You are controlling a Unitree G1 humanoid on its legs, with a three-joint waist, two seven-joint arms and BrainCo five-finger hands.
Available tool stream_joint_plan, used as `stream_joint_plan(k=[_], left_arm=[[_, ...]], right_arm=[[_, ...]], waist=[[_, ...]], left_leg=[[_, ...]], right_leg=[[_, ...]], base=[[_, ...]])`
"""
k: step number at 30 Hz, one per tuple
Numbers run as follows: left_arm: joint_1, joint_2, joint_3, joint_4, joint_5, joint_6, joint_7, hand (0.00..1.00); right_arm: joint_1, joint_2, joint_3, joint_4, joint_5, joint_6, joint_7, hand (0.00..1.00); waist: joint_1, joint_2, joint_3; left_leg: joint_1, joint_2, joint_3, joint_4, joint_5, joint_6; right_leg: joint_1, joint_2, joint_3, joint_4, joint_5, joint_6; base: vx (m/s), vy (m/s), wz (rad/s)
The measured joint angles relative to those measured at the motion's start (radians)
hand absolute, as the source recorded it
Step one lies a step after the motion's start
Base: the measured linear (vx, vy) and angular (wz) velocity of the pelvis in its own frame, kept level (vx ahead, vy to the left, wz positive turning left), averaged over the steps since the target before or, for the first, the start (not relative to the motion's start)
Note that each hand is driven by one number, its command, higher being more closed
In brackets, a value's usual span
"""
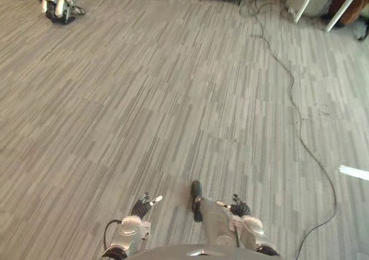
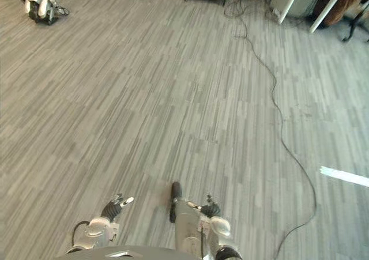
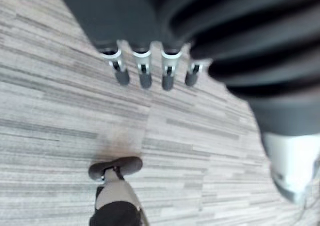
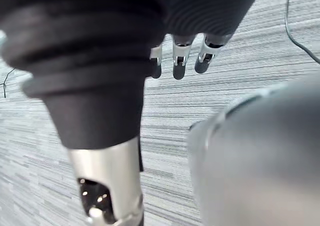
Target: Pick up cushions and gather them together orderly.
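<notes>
Light's pretty flat and even over the whole floor point(image 1: 173, 98), soft indoor stuff, so there are hardly any hard shadows and nothing looks properly dim. The only hot spot is a blown-out white streak point(image 1: 353, 172) on the carpet over on the right, looks like glare. In the wrist view the ribbed cover point(image 3: 260, 40) goes near-black up close, while the silver fingers point(image 3: 142, 63) of the left hand point(image 3: 125, 20) catch small bright highlights.

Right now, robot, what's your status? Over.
Left robot hand open, right robot hand open, both empty. No cushion held yet. White-and-black object on floor far ahead, left.
</notes>
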Motion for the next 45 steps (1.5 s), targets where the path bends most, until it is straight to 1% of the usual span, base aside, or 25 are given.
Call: stream_joint_plan(k=[1,2,3,5,8,9,13,15,16,18,20,21,23,24,25,28,31,34,36,37,38,39,41,42,45], left_arm=[[0.012,-0.004,0.021,-0.003,-0.001,0.000,0.000,0.00],[0.010,-0.007,0.031,-0.006,0.000,0.000,0.000,0.00],[0.014,-0.001,0.032,-0.019,0.000,-0.002,0.000,0.00],[0.045,0.006,0.029,-0.066,-0.001,-0.004,0.001,0.00],[0.051,0.010,0.022,-0.102,-0.002,-0.010,0.002,0.00],[0.058,0.009,0.019,-0.122,-0.002,-0.011,0.002,0.00],[0.056,0.002,-0.012,-0.133,-0.020,-0.019,0.002,0.00],[0.052,0.013,-0.018,-0.131,-0.020,-0.020,0.001,0.00],[0.054,0.020,-0.017,-0.131,-0.021,-0.021,0.001,0.00],[0.057,0.042,-0.016,-0.128,-0.023,-0.022,-0.002,0.00],[0.043,0.059,-0.020,-0.108,-0.028,-0.018,-0.002,0.00],[0.043,0.062,-0.024,-0.102,-0.030,-0.015,-0.002,0.00],[0.041,0.070,-0.046,-0.082,-0.038,-0.009,-0.001,0.00],[0.047,0.069,-0.060,-0.081,-0.038,-0.005,0.000,0.00],[0.050,0.071,-0.078,-0.080,-0.039,-0.004,0.000,0.00],[0.040,0.069,-0.100,-0.076,-0.042,-0.004,-0.002,0.00],[0.036,0.071,-0.101,-0.076,-0.047,-0.004,-0.001,0.00],[0.057,0.069,-0.089,-0.059,-0.045,-0.005,0.000,0.00],[0.072,0.051,-0.081,-0.031,-0.044,-0.003,0.001,0.00],[0.075,0.036,-0.075,-0.019,-0.039,-0.003,0.001,0.00],[0.073,0.006,-0.038,-0.003,-0.035,0.007,-0.002,0.00],[0.071,0.004,-0.030,-0.004,-0.035,0.007,-0.002,0.00],[0.051,0.011,-0.013,-0.012,-0.029,0.008,-0.002,0.00],[0.057,0.015,-0.015,-0.041,-0.029,0.006,-0.001,0.00],[0.064,0.013,-0.032,-0.105,-0.028,0.002,-0.003,0.00]], right_arm=[[0.002,-0.001,0.006,0.004,0.000,0.000,0.000,0.00],[0.003,-0.002,0.006,0.007,0.000,-0.001,-0.001,0.00],[0.010,0.001,0.014,0.019,0.001,0.000,-0.004,0.00],[0.019,0.016,0.043,0.024,0.003,-0.001,-0.005,0.00],[0.005,0.025,0.041,0.044,0.005,0.000,-0.006,0.00],[-0.002,0.026,0.040,0.059,0.005,0.000,-0.006,0.00],[-0.001,0.020,0.033,0.059,0.003,-0.001,-0.006,0.00],[0.004,0.027,0.027,0.072,0.003,-0.001,-0.006,0.00],[0.018,0.041,0.025,0.087,0.001,-0.002,-0.005,0.00],[0.042,0.068,0.022,0.096,0.000,-0.002,-0.005,0.00],[0.042,0.076,-0.006,0.094,0.000,-0.003,-0.002,0.00],[0.042,0.076,-0.009,0.094,-0.001,-0.004,-0.001,0.00],[0.045,0.069,-0.019,0.092,-0.001,-0.005,0.001,0.00],[0.049,0.061,-0.022,0.088,-0.002,-0.005,0.002,0.00],[0.053,0.055,-0.026,0.075,-0.011,-0.010,0.002,0.00],[0.055,0.042,-0.036,0.052,-0.020,-0.012,0.003,0.00],[0.039,0.047,-0.034,0.046,-0.019,-0.014,0.002,0.00],[0.039,0.049,-0.034,0.044,-0.018,-0.010,0.003,0.00],[0.039,0.040,-0.040,0.044,-0.019,-0.008,0.004,0.00],[0.034,0.020,-0.041,0.040,-0.020,-0.009,0.004,0.00],[0.031,-0.011,-0.025,0.031,-0.019,-0.004,0.004,0.00],[0.033,-0.015,-0.018,0.029,-0.019,-0.004,0.003,0.00],[0.038,-0.016,-0.010,0.030,0.005,0.002,0.000,0.00],[0.044,-0.008,0.007,0.035,0.018,0.000,0.000,0.00],[0.047,0.011,0.002,0.034,0.029,-0.001,-0.001,0.00]], waist=[[0.006,0.006,0.006],[0.007,0.014,0.016],[0.029,0.000,0.036],[0.059,-0.037,0.033],[0.083,-0.037,0.031],[0.097,-0.035,0.031],[0.128,0.000,0.017],[0.135,-0.013,0.012],[0.129,-0.056,-0.008],[0.129,-0.117,-0.040],[0.114,-0.152,-0.031],[0.107,-0.155,-0.028],[0.099,-0.156,-0.019],[0.092,-0.142,-0.016],[0.079,-0.138,-0.014],[0.054,-0.120,-0.006],[0.024,-0.121,0.001],[0.010,-0.129,0.003],[0.017,-0.084,-0.026],[0.018,-0.031,-0.031],[0.021,0.027,-0.017],[0.024,0.027,-0.012],[0.037,0.029,0.017],[0.046,-0.007,0.025],[0.066,-0.027,0.026]], left_leg=[[-0.057,0.014,-0.014,0.145,0.117,-0.036],[-0.107,0.033,-0.013,0.273,0.105,-0.038],[-0.221,0.082,0.060,0.508,0.007,-0.001],[-0.343,0.081,0.132,0.536,-0.081,0.035],[-0.485,0.032,0.176,0.307,-0.153,0.058],[-0.500,-0.015,0.187,0.071,-0.160,0.058],[-0.557,-0.074,0.109,-0.518,-0.006,0.013],[-0.574,-0.089,0.112,-0.451,0.110,0.054],[-0.570,-0.132,0.111,-0.441,0.156,0.111],[-0.563,-0.185,0.137,-0.384,0.105,0.166],[-0.499,-0.226,0.140,-0.294,-0.022,0.185],[-0.475,-0.231,0.136,-0.281,-0.047,0.186],[-0.339,-0.256,0.132,-0.293,-0.114,0.191],[-0.248,-0.264,0.120,-0.347,-0.135,0.197],[-0.169,-0.261,0.099,-0.405,-0.144,0.199],[-0.033,-0.236,0.071,-0.479,-0.175,0.199],[0.072,-0.213,0.011,-0.522,-0.218,0.147],[0.161,-0.203,-0.095,-0.435,-0.313,0.130],[0.134,-0.150,-0.135,-0.270,-0.334,0.114],[0.089,-0.112,-0.135,-0.147,-0.313,0.085],[-0.033,-0.066,-0.100,0.156,-0.078,0.014],[-0.056,-0.055,-0.085,0.205,-0.063,0.004],[-0.175,0.050,0.064,0.477,-0.121,0.072],[-0.234,0.056,0.093,0.502,-0.161,0.088],[-0.413,0.010,0.091,0.307,-0.245,0.091]], right_leg=[[0.051,0.015,0.006,-0.026,-0.017,-0.003],[0.104,0.029,0.003,-0.047,-0.028,-0.009],[0.247,0.056,0.022,-0.106,-0.065,-0.032],[0.378,0.054,0.062,-0.197,-0.087,-0.044],[0.497,0.040,0.100,-0.287,-0.089,-0.019],[0.539,0.022,0.125,-0.314,-0.101,-0.001],[0.664,0.008,0.185,-0.417,-0.168,0.028],[0.703,-0.015,0.197,-0.386,-0.244,0.024],[0.670,-0.054,0.201,-0.287,-0.285,0.028],[0.583,-0.098,0.231,-0.031,-0.316,0.088],[0.456,-0.103,0.315,0.391,-0.204,0.338],[0.437,-0.101,0.323,0.476,-0.175,0.358],[0.352,-0.143,0.239,0.726,-0.176,0.279],[0.299,-0.174,0.149,0.761,-0.214,0.177],[0.233,-0.178,0.072,0.721,-0.261,0.131],[0.065,-0.132,-0.030,0.369,-0.307,0.112],[0.034,-0.082,0.011,-0.196,-0.069,0.120],[0.036,-0.095,0.059,-0.229,0.017,0.088],[0.043,-0.064,0.041,-0.143,0.160,0.049],[0.053,-0.033,0.009,-0.108,0.135,0.054],[0.128,0.013,0.000,-0.103,0.063,0.034],[0.147,0.019,0.001,-0.112,0.056,0.029],[0.322,0.045,0.014,-0.196,0.021,-0.003],[0.394,0.038,0.034,-0.233,0.010,-0.017],[0.517,0.012,0.059,-0.307,-0.038,0.001]], base=[[0.55,-0.190,-0.28],[0.63,-0.179,-0.25],[0.59,-0.167,-0.26],[0.56,-0.140,-0.38],[0.53,-0.017,-0.36],[0.61,0.098,-0.45],[0.55,0.156,-0.40],[0.61,0.262,-0.16],[0.65,0.229,-0.02],[0.75,0.227,0.02],[0.73,0.184,0.09],[0.76,0.189,0.13],[0.53,0.132,0.00],[0.58,0.126,-0.01],[0.56,0.106,0.14],[0.62,0.025,0.30],[0.71,-0.069,0.56],[0.62,-0.151,0.79],[0.77,-0.259,0.60],[1.08,-0.332,0.36],[0.91,-0.258,0.10],[0.74,-0.196,-0.10],[0.58,-0.185,-0.14],[0.59,-0.197,-0.10],[0.60,-0.093,-0.22]])
